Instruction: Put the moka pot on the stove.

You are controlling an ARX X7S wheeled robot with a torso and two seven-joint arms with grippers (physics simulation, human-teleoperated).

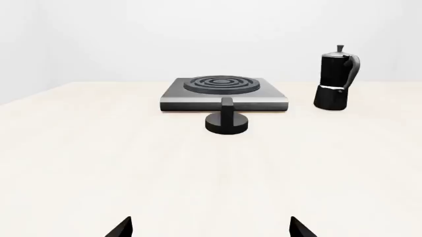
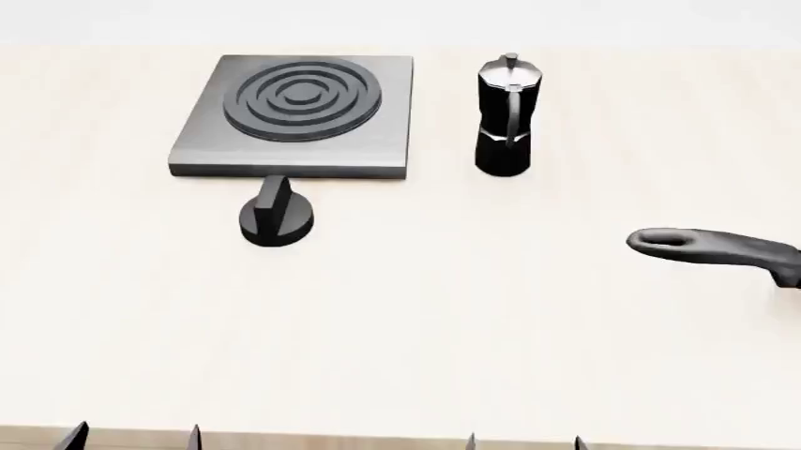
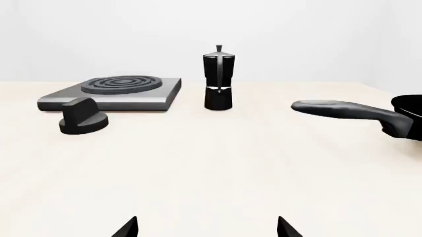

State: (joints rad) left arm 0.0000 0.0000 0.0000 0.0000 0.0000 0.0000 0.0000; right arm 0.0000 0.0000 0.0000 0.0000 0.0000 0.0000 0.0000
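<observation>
The black moka pot stands upright on the pale table, just right of the grey stove, apart from it. It also shows in the left wrist view and the right wrist view. The stove shows in the left wrist view and the right wrist view. My left gripper and right gripper hang at the table's near edge, far from the pot. Both are open and empty: only the spread fingertips show.
A black round knob lies on the table in front of the stove, also in the left wrist view and right wrist view. A black pan handle reaches in from the right, also in the right wrist view.
</observation>
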